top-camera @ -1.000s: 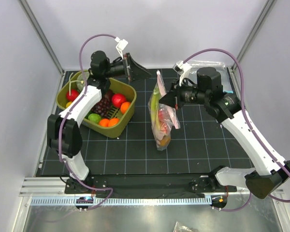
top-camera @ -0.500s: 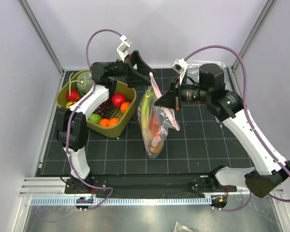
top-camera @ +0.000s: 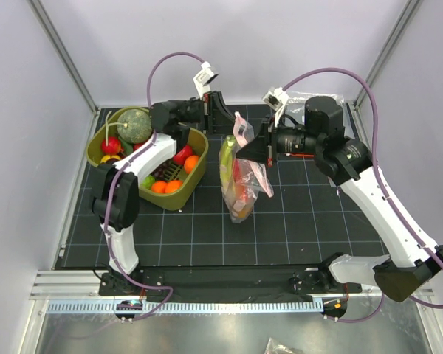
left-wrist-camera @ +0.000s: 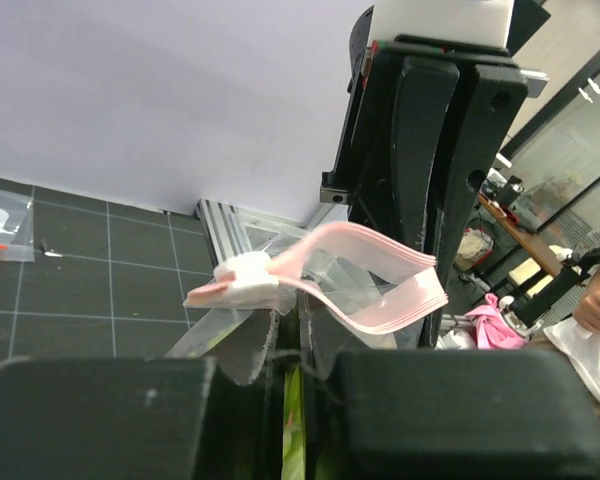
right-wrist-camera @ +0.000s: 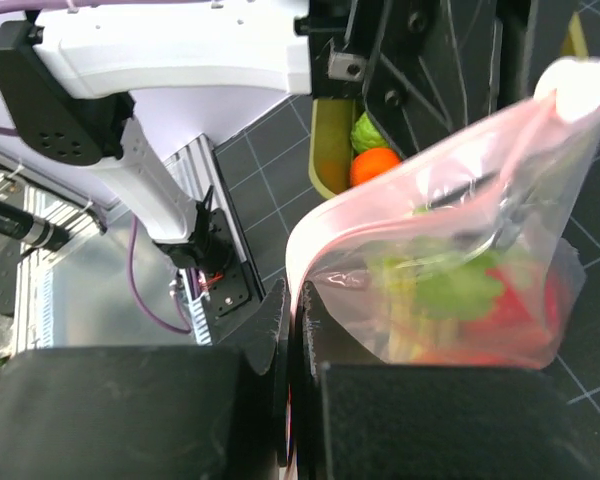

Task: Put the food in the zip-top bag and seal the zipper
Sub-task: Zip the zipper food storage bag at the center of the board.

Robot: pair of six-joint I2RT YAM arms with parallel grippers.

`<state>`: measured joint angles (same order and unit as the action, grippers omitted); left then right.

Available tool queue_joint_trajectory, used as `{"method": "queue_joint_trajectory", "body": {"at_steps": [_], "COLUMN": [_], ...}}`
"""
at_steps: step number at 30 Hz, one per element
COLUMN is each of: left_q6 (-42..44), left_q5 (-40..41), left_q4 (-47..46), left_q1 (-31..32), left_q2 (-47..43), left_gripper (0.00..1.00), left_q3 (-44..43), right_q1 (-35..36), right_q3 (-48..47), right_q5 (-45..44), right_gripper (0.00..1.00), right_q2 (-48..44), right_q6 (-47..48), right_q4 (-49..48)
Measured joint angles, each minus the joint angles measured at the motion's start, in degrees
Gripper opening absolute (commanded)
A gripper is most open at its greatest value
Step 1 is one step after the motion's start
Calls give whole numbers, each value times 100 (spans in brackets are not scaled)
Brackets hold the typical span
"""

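Landmark: olive-green bin [top-camera: 179,200].

The zip-top bag [top-camera: 240,181] hangs upright just right of the bin, close to its right corner. We can't tell if the two touch. The bag's bottom is down at the black grid mat [top-camera: 303,221], and we can't tell if it rests there.

The left gripper [left-wrist-camera: 298,365] is over the bin's right rim. Its jaws are pinched nearly together with clear bag film caught in the slit, so it grips the bag near its mouth on the bin side.

The right gripper [right-wrist-camera: 292,320] is on the side of the bag away from the bin. Its jaws are squeezed tight on the zipper [left-wrist-camera: 380,300], and the pink strip runs straight into the slit between its pads. The zipper curves loosely between the two grippers. In the left wrist view its lips bow apart, so it is not fully pressed shut. A white tab [left-wrist-camera: 245,280] sits at its bin-side end.

Food [top-camera: 238,198] is inside the bag. We see a green stalk [top-camera: 226,158] along the bin-facing side, red pieces in the middle and something orange at the bottom.

More food is in the bin: oranges [top-camera: 166,186] by the near wall, a red round piece [top-camera: 111,144] at the left end and a green round gourd [top-camera: 136,127] at the far left corner.
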<state>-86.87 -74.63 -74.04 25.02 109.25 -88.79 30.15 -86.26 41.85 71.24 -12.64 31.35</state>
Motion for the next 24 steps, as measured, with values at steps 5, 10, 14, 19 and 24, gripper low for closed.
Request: {"method": "queue_joint_trajectory", "body": {"at_steps": [5,10,14,19,24], "left_q6": [48,7,-26,-20,-20], "left_q5": [15,0,-111,-219,-260], "left_q4": [-9,-11,-9,-15,-11], "left_q1": [70,0,2,9,9], "left_q2": [17,111,170,177,177], "left_gripper": [0,0,0,0,0], "left_q3": [136,133,133,221,424], "right_q1": [11,9,9,-24,-35], "right_q3": [46,96,103,0,-442], "right_q5": [-417,-1191,-2081,-2850,-3206], "right_gripper": [3,49,68,65,56], "right_q2": [-35,-164,-315,-269,319], "right_q6": [26,133,380,503,352], "right_q4": [7,116,120,39,-2]}}
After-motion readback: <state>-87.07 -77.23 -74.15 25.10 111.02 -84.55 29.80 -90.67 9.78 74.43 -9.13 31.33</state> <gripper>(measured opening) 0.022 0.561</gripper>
